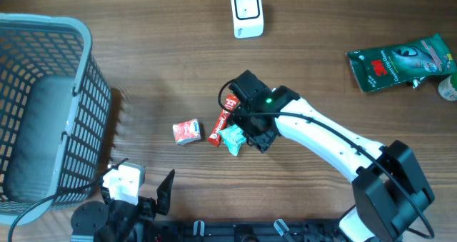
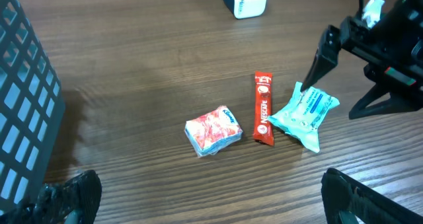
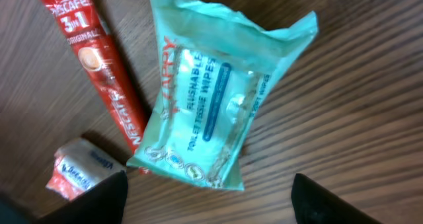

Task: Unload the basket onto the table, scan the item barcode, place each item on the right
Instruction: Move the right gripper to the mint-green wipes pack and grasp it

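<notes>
Teal flushable-wipes pack (image 3: 211,112): lying flat on the bench (image 1: 164,56), touching a red Nescafé 3-in-1 stick (image 3: 109,78), with a small red-and-white tissue pack (image 3: 79,171) lying near beyond the stick. Right gripper (image 3: 211,201): hovering over the wipes pack, jaws standing wide and straddling it, not gripping it. Left gripper (image 2: 211,201): idling at the near edge with jaws spread wide and holding nothing; white barcode scanner (image 1: 247,12) standing well apart at the far edge.
</notes>
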Available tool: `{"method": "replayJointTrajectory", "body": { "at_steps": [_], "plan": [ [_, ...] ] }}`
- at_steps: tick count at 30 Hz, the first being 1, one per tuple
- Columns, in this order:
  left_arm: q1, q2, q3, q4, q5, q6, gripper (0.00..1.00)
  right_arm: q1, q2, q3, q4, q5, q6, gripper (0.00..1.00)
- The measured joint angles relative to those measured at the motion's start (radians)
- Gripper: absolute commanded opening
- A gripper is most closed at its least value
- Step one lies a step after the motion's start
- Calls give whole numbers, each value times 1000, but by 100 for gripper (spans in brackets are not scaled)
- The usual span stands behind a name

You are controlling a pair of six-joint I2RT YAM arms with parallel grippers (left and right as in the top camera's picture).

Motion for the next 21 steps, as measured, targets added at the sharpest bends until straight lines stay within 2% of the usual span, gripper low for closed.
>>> {"method": "replayJointTrajectory", "body": {
  "at_steps": [4, 11, 15, 21],
  "plan": [
    [0, 0, 0, 0, 0, 0, 100, 0, 1, -66, 91, 0, 27, 73],
    [0, 0, 0, 0, 0, 0, 100, 0, 1, -113, 115, 1, 90, 51],
    [0, 0, 0, 0, 0, 0, 100, 0, 1, -137, 137, 18, 126, 51],
    [0, 0, 0, 0, 0, 0, 100, 0, 8, -194, 290, 26, 135, 48]
  ]
}}
